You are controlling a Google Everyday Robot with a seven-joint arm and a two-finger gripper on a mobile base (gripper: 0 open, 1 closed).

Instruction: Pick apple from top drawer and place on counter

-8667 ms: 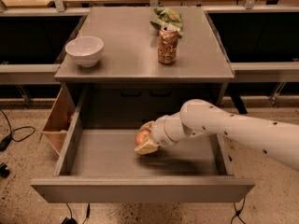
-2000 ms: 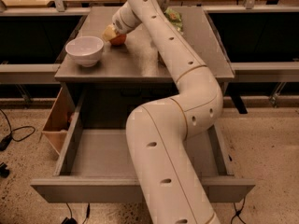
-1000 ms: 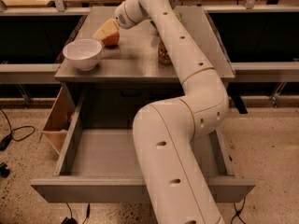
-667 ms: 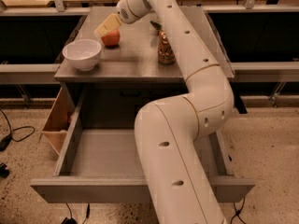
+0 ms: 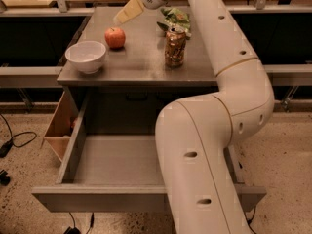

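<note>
"Camera view, please: where does the apple sit?"

"You'll find it on the counter, left of the middle, resting on the grey top. It stands just behind and to the right of the bowl, apart from it, and well left of the can."

"How does it look?"

"You're looking at a small round fruit, red-orange with a paler yellowish patch near its top. It is smaller than the white bowl and sits upright, with nothing touching it."

"And the gripper?"

"Your gripper hangs above the counter's back left part, up and slightly right of the apple and clear of it. Its pale fingers are released and grasp nothing. The arm runs from it down the right of the view, crossing in front of the drawer."

"The drawer?"

"You see it pulled out below the counter, its grey floor bare where the arm doesn't hide it. A green bag lies behind the can."
</note>
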